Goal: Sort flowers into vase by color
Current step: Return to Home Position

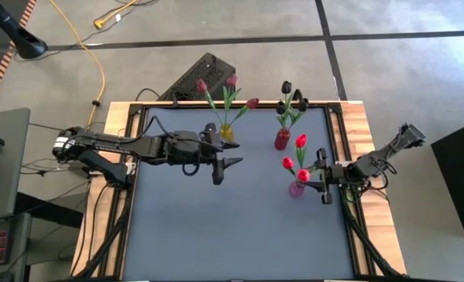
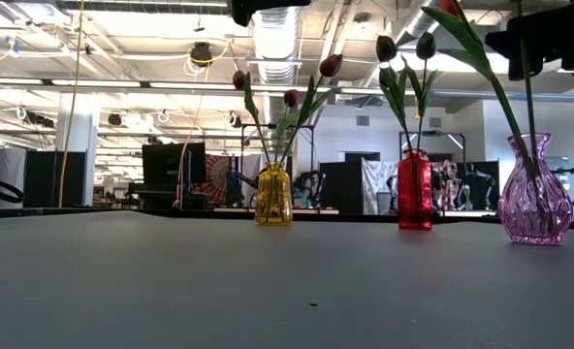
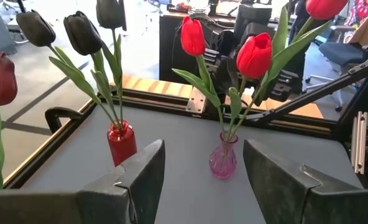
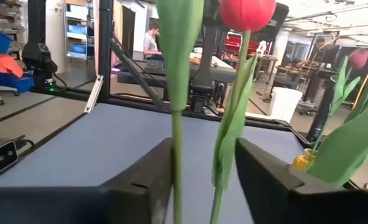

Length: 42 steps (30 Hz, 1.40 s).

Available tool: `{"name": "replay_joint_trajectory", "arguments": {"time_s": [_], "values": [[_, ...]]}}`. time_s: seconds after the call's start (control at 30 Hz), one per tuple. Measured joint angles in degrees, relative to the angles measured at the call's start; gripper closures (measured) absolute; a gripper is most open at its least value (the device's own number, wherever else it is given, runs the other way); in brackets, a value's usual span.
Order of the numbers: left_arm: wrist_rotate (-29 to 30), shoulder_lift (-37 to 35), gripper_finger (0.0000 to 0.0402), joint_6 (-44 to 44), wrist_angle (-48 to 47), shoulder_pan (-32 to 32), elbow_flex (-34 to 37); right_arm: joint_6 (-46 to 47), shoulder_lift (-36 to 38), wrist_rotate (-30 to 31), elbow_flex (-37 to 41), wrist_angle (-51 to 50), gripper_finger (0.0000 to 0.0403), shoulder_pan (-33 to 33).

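Three small vases stand on the grey mat. The yellow vase (image 1: 226,131) (image 2: 273,197) holds maroon-pink tulips (image 1: 232,81). The red vase (image 1: 282,139) (image 3: 121,142) holds black tulips (image 3: 82,32). The pink glass vase (image 1: 296,188) (image 3: 223,160) holds red tulips (image 1: 301,141) (image 3: 254,55), their stems standing in its neck. My left gripper (image 1: 224,160) (image 3: 204,180) is open and hovers left of the vases, holding nothing. My right gripper (image 1: 320,178) (image 4: 204,180) is open at the pink vase, its fingers on either side of two red tulip stems (image 4: 230,124). My right gripper comes level from the table's right side, and a leaf and stem (image 4: 175,162) run close along one finger (image 4: 153,180). Whether that finger touches the stem, I cannot tell. The tulips stay upright in the pink vase.
A wooden frame (image 1: 361,125) borders the mat. A black box (image 1: 197,78) and cables lie beyond the far edge. The mat's near half (image 1: 240,235) is bare. In the room behind there are desks, and a person (image 4: 151,40) sits far off.
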<state>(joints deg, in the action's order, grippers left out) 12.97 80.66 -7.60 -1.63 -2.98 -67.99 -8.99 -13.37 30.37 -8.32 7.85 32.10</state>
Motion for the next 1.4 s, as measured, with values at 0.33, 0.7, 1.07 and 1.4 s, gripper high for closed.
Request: {"name": "replay_joint_trajectory", "arguments": {"time_s": [0.33, 0.7, 1.07, 1.4], "values": [[-0.13, 0.0, 0.0195, -0.04, -0.45, 0.0, 0.0, 0.66, 0.0, -0.03, -0.32, -0.76, 0.0139, 0.0], [-0.15, -0.02, 0.0195, 0.54, -0.45, 0.0, 0.0, 13.71, -0.07, -0.17, -13.88, -25.76, 0.0138, 0.1], [-2.69, -0.11, 0.0195, 5.37, -1.17, -1.19, 0.0, 26.34, -0.04, 0.17, -25.91, -46.24, 0.0138, -0.14], [-2.71, -3.61, 0.0199, 11.7, -5.22, -1.42, 1.89, 30.59, 0.35, 16.09, -30.53, -53.55, 0.0156, -5.02]]}}
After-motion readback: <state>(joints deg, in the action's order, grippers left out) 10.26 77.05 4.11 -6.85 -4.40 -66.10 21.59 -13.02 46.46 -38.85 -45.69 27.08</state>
